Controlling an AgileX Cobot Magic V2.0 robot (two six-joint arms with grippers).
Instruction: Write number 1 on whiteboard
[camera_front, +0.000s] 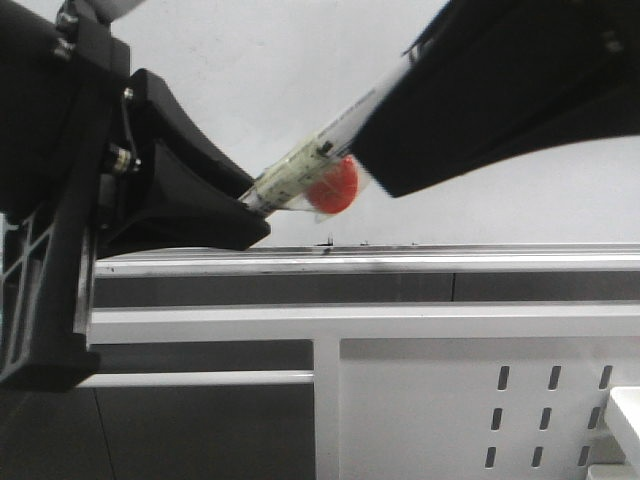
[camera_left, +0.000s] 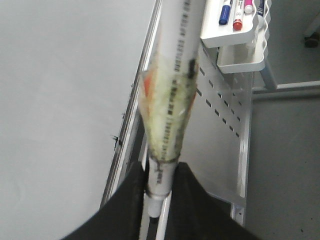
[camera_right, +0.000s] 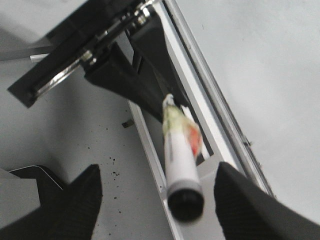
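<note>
While left gripper clamps the pen, right gripper wide, whiteboard beside.

whiteboard: pale grey-white | pen: white, yellowed tape, red-orange patch | left claw: black

A white metal panel with slot holes stands below and beyond the jaws. A white wall-mounted tray hangs on it, well away from the jaws, holding capped markers: a blue one, a red one and a pink one.
</note>
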